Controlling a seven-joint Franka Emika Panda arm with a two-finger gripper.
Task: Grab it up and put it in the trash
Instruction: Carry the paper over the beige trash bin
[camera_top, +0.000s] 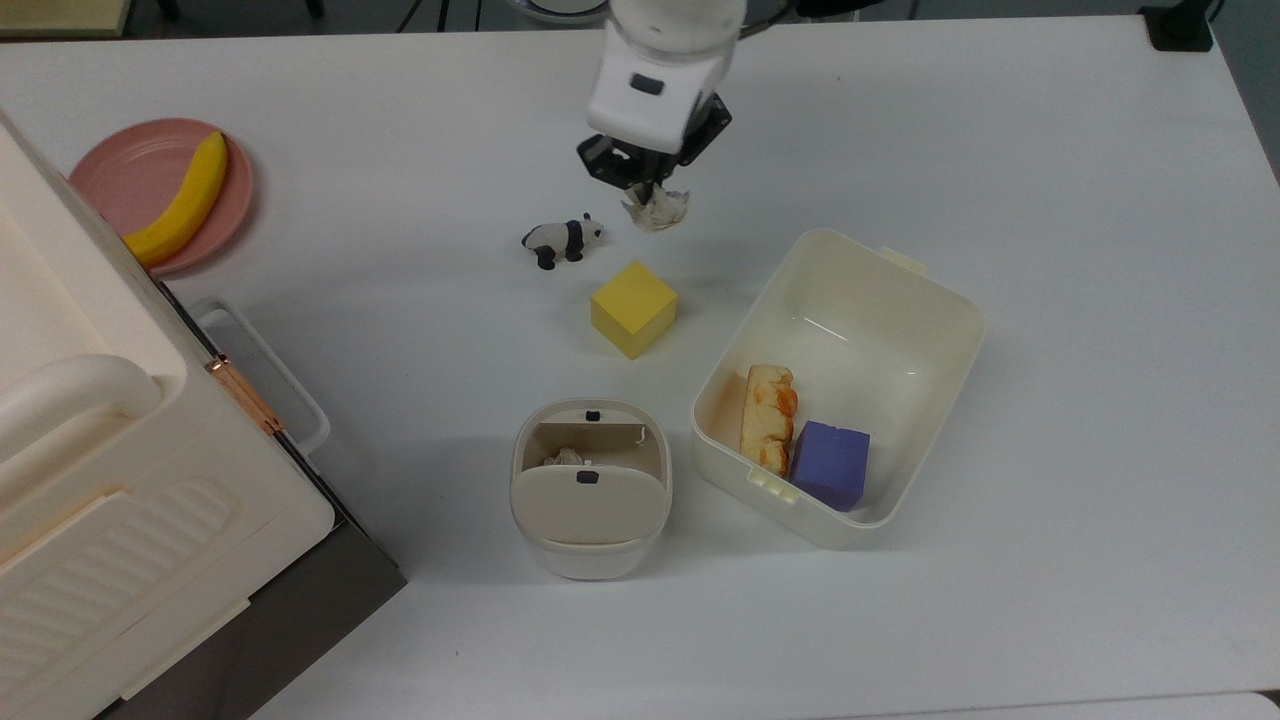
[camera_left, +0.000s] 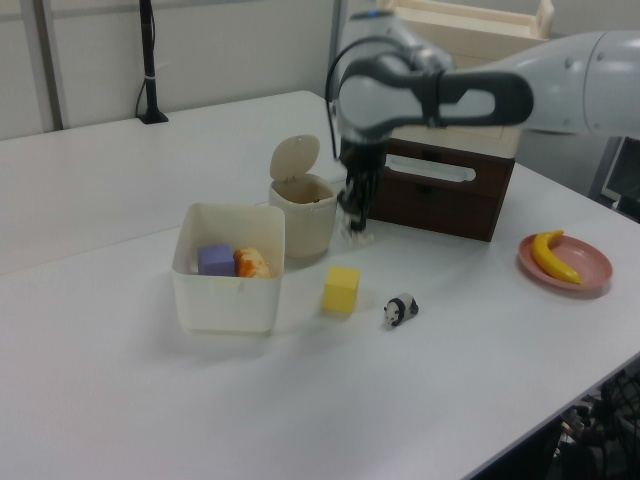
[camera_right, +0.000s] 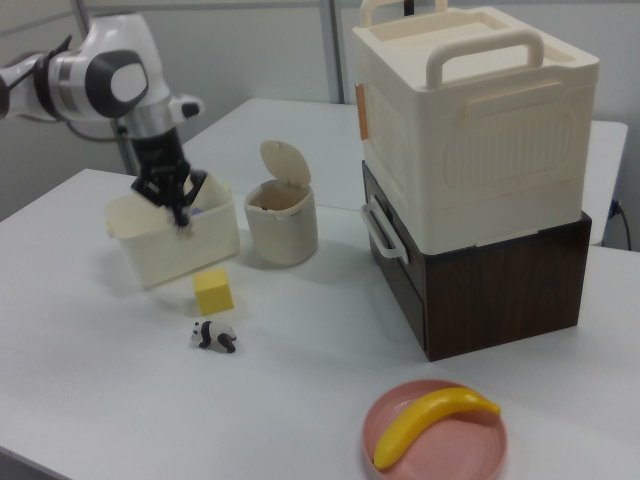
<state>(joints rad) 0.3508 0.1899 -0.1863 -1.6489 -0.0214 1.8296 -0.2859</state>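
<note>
above table (camera_top: 1050, 150), paper wad (camera_top: 657, 210) hangs pinched in closed jaws, clear of yellow cube (camera_top: 633, 309)

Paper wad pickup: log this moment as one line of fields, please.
phase: carry | gripper: shut on paper wad, lifted off table | trash bin: flap open, not reached | panda figurine, yellow cube: untouched

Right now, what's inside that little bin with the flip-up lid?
Through the open half of the bin, a bit of crumpled whitish paper shows. The tilted flap covers the rest, so anything beneath it is hidden.
</note>
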